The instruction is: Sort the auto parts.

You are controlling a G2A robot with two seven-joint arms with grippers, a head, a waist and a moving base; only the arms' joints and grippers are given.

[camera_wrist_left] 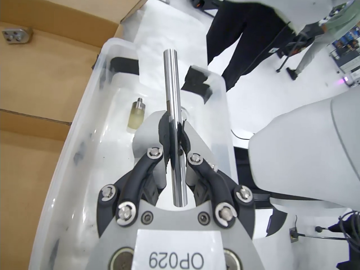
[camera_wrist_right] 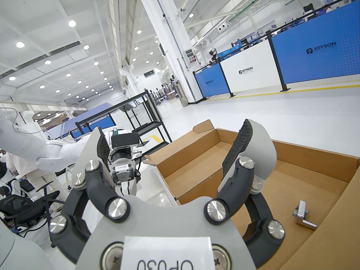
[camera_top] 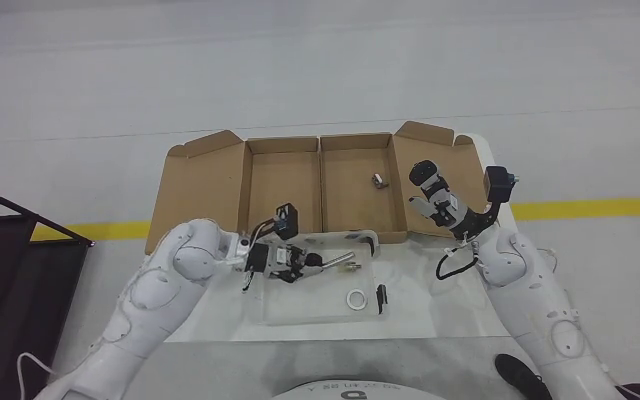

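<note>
The left gripper [camera_wrist_left: 172, 126] is clamped on a polished steel rod [camera_wrist_left: 171, 85], its dark pads [camera_wrist_left: 164, 130] pressed against the shaft from both sides; one end of the rod sits back between the finger links, and the free end points toward three o'clock in the top view. The rod is held over the clear plastic tray [camera_top: 270, 310], which sits on the white table [camera_top: 430, 300].

In the tray, a small yellowish cylinder [camera_wrist_left: 137, 112] with a metal cap lies just beside the left gripper, apart from the rod; a white ring [camera_top: 355, 299] lies near the tray's four o'clock corner, with a black piece [camera_top: 381, 296] just beside it at the tray's end.

At twelve o'clock from the tray stands an open cardboard box [camera_top: 285, 190], flaps spread, split into two compartments; the three o'clock compartment holds a small metal block [camera_top: 378, 180] lying on its floor.

The right gripper [camera_wrist_right: 174, 127] has its fingers spread wide with nothing between them; it hovers above the box's three o'clock flap, at about two o'clock from the tray, well apart from the rod and above the level of the metal block.
</note>
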